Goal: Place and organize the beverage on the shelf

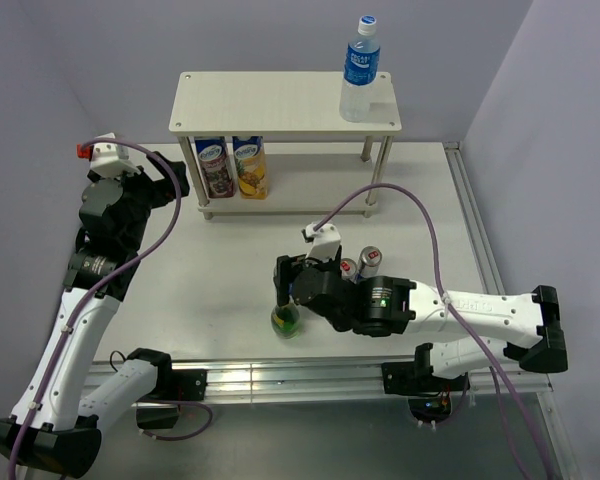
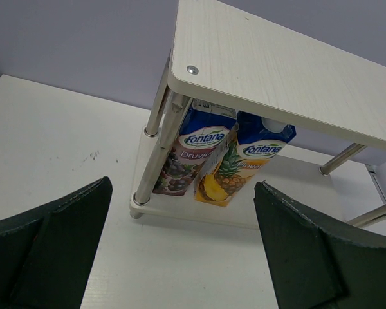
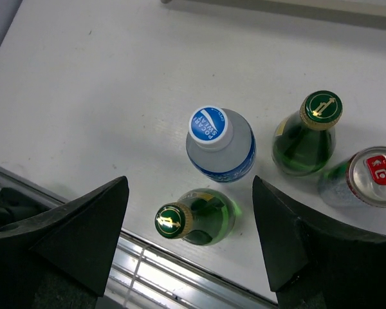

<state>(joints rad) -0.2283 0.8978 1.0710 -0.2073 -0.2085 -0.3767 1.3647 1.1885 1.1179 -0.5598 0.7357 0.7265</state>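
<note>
While the shelf point(image 1: 270, 105) stands at the middle of the desk's far edge, its top board carries a water bottle point(image 1: 360, 75) at the right end. The left wrist view shows best the grape carton point(image 2: 190, 151) and the pineapple carton point(image 2: 238, 161) at the left end of the lower board; the right part of that board is open. The left gripper point(image 2: 182, 190), spread wide and empty, is near the far left corner. The right gripper point(image 3: 190, 187), also wide and empty, hangs above a blue-capped bottle point(image 3: 220, 145), which the top view hides. A green bottle point(image 3: 196, 219) stands just beside it toward the near edge.

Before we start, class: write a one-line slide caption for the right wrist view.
Open right gripper hovering over a blue-capped bottle, two green bottles and a can on the white table.
</note>
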